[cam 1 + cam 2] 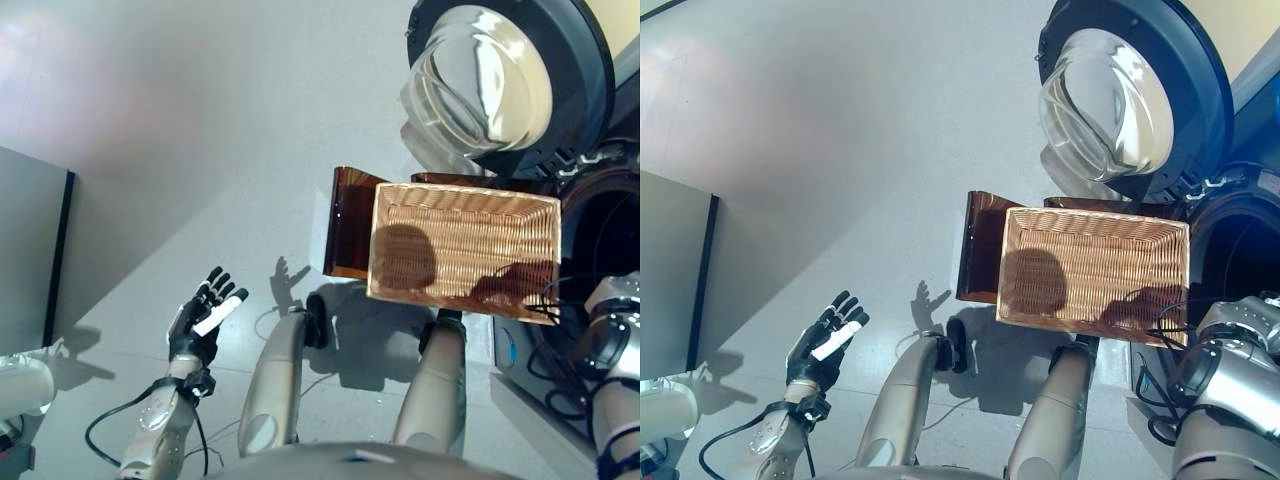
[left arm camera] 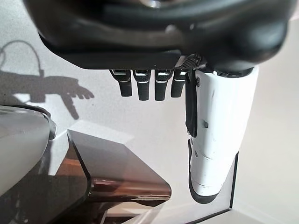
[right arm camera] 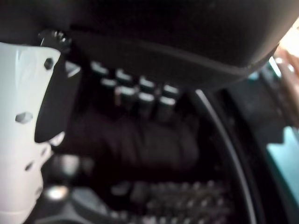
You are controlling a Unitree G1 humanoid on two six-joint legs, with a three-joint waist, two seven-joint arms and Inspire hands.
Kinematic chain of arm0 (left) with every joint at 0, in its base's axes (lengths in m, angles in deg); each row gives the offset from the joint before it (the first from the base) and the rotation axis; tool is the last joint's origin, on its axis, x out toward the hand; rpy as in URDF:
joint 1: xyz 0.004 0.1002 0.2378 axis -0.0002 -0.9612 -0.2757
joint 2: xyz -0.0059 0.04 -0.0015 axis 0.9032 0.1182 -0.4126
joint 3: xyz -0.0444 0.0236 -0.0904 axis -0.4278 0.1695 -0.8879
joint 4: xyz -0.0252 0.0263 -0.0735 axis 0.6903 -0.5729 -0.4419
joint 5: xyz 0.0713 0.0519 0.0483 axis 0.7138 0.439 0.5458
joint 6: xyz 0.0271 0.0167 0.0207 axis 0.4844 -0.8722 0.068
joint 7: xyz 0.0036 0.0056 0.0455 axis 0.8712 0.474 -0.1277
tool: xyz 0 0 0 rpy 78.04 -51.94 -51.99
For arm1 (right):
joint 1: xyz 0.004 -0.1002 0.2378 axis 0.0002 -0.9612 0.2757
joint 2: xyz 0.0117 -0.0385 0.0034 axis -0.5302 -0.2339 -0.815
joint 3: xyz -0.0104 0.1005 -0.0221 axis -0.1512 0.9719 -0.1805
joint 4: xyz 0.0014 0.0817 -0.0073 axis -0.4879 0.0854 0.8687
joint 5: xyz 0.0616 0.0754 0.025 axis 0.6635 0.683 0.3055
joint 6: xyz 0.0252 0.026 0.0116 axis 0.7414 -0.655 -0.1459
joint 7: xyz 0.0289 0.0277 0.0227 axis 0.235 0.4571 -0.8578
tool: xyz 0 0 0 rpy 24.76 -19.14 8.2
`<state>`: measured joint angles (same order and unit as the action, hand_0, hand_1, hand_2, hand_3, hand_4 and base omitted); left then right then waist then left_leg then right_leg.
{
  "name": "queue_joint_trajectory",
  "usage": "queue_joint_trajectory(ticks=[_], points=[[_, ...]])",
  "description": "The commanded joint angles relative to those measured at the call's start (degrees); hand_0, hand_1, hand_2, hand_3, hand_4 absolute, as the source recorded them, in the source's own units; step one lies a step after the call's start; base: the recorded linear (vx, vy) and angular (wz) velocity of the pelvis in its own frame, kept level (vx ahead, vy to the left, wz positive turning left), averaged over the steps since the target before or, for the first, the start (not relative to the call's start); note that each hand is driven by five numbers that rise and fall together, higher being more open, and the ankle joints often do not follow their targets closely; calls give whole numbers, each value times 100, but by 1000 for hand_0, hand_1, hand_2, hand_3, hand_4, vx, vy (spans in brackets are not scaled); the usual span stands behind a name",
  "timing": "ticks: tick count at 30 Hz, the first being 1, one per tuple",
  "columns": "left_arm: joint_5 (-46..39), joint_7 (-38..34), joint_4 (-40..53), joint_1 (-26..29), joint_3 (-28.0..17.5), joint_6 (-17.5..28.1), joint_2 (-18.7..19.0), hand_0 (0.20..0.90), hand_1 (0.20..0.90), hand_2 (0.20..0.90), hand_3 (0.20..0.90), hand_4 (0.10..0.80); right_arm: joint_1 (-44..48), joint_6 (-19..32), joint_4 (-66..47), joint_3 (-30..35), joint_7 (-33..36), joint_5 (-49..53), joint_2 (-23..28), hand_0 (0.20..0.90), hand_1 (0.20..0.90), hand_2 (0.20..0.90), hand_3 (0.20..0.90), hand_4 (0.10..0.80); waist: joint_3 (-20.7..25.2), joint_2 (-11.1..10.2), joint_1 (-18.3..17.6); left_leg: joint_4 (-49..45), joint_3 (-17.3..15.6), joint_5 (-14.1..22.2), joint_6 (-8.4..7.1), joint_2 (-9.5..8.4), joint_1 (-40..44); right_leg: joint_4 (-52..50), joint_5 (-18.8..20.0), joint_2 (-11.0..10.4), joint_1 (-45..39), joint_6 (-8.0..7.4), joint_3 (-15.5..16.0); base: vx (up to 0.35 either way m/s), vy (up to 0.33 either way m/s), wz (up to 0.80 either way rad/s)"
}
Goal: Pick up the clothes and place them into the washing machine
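Note:
The wicker basket [image 1: 462, 250] rests on the dark brown box [image 1: 350, 225] beside the washing machine and has no clothes in it. The machine's round door [image 1: 495, 80] stands open above the dark drum opening [image 1: 612, 235]. My right arm [image 1: 610, 345] reaches into that opening. In the right wrist view my right hand [image 3: 135, 95] has partly bent, opening fingers, with a dark cloth [image 3: 140, 147] lying past them on the drum's ribbed wall [image 3: 187, 200]. My left hand [image 1: 200, 315] is open and empty over the floor at lower left; it also shows in the left wrist view [image 2: 154, 84].
A grey panel with a dark edge [image 1: 35, 250] stands at the left. The brown box also shows in the left wrist view [image 2: 121, 172]. Pale floor [image 1: 200, 120] spreads between the panel and the machine.

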<state>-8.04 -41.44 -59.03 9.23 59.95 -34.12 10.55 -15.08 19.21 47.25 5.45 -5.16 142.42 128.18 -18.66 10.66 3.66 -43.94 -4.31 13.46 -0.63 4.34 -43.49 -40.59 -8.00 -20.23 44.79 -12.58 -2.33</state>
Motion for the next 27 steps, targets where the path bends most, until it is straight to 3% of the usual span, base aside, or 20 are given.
queue_joint_trajectory(ticks=[1,7,9,18,25,27], points=[[-67,32,350,-133,-373,452,398,900,900,900,900,800,-121,299,-99,-379,-308,-532,-58,900,900,900,900,800,297,-158,0,601,421,-497,-543,321,149,-136,32,197,-97,328,65,0,0,0],[-77,4,347,-70,-415,498,361,900,900,900,900,800,-351,296,-524,-649,-464,-752,-969,900,900,900,900,800,212,-266,-26,632,367,-521,-510,335,170,19,179,226,-127,320,63,-24,21,-7],[-45,-12,276,-32,-400,525,316,900,900,900,900,800,-515,222,-720,-820,-577,-930,-1546,900,900,900,900,800,157,-322,-41,727,342,-554,-491,327,246,185,284,239,-208,312,42,-27,34,-9],[81,36,-1,121,-501,582,198,900,900,900,900,800,-943,-86,-926,-1184,-823,-1382,-2434,900,900,900,900,800,192,-528,-50,1115,275,-652,-454,249,635,850,592,163,-747,220,122,7,19,-6],[199,30,-264,235,-631,620,53,900,900,900,900,800,-1365,-165,-1324,-1488,-1044,-1684,-2833,900,900,900,900,800,250,-760,-109,1760,292,-884,-487,194,1251,1706,890,126,-1576,131,337,74,-19,5],[253,1,-371,282,-674,621,-46,900,900,900,900,800,-1618,-191,-1529,-1706,-1136,-1887,-2998,900,900,900,900,800,345,-909,-120,2107,303,-999,-502,205,1591,2111,1036,143,-1980,97,426,120,-35,0]])
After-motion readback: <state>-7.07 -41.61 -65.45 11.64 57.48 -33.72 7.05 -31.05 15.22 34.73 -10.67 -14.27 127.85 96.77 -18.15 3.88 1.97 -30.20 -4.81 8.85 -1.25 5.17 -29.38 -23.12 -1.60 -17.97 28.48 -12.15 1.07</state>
